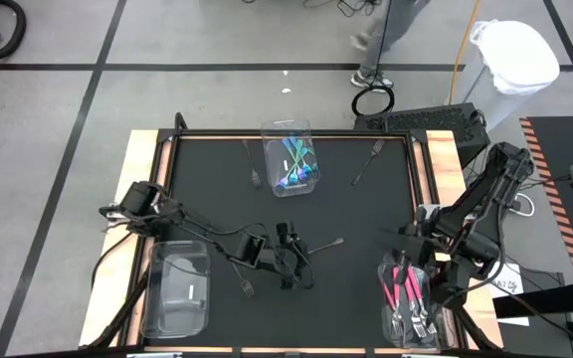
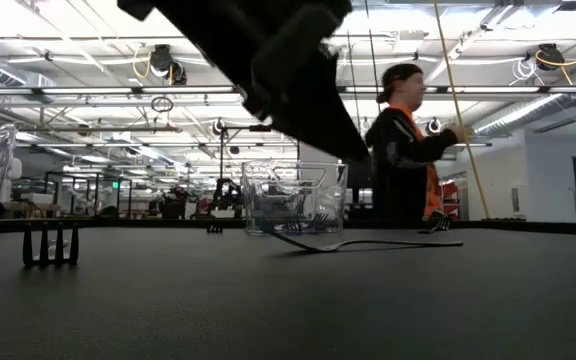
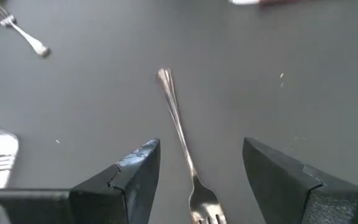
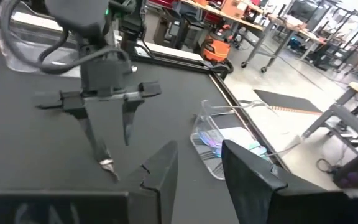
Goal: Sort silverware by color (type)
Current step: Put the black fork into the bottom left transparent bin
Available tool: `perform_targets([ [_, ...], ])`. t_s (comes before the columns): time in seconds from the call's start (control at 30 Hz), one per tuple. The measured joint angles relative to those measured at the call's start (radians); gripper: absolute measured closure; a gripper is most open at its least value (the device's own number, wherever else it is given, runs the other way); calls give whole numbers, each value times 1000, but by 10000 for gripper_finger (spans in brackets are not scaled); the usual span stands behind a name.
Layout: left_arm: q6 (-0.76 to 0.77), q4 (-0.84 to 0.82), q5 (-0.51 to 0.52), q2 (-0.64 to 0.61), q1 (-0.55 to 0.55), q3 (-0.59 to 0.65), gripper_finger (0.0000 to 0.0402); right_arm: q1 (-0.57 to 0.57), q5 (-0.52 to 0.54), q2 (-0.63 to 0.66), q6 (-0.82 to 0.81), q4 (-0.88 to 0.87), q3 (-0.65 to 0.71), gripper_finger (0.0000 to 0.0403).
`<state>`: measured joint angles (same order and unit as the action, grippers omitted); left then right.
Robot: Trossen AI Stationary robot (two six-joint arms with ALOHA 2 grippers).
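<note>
A silver fork [image 3: 180,134] lies flat on the black table near its middle, with its head toward my left gripper. My left gripper [image 3: 201,149] is open and slants down over the fork's head end. One finger stands on each side of the fork, with a gap showing on both. The right wrist view shows the left gripper [image 4: 107,140] low over the table. My right gripper [image 4: 197,155] is open and holds nothing. It hovers at the near right [image 1: 416,242], above a clear bin [image 1: 411,303] of pink and dark silverware. A far bin [image 1: 291,159] holds teal pieces.
Loose forks lie at the far right [image 1: 368,161], beside the teal bin [image 1: 254,177] and near the front [image 1: 247,286]. A clear bin [image 1: 177,288] stands at the near left. A person [image 2: 403,150] stands beyond the table's far edge.
</note>
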<state>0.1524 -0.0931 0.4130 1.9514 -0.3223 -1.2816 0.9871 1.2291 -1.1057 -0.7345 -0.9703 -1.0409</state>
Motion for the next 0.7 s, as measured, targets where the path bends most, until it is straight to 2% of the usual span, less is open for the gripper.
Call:
perform_targets([
  [0.1,16,12,-7,30,13,0,174,-22,0,0,35,0,0,284],
  [0.47,103,1,-174,118,60,0,174,-97,-3,0,74,1,0,284],
  [0.7,103,8,-174,125,88,1,174,-124,-16,0,74,1,0,284],
])
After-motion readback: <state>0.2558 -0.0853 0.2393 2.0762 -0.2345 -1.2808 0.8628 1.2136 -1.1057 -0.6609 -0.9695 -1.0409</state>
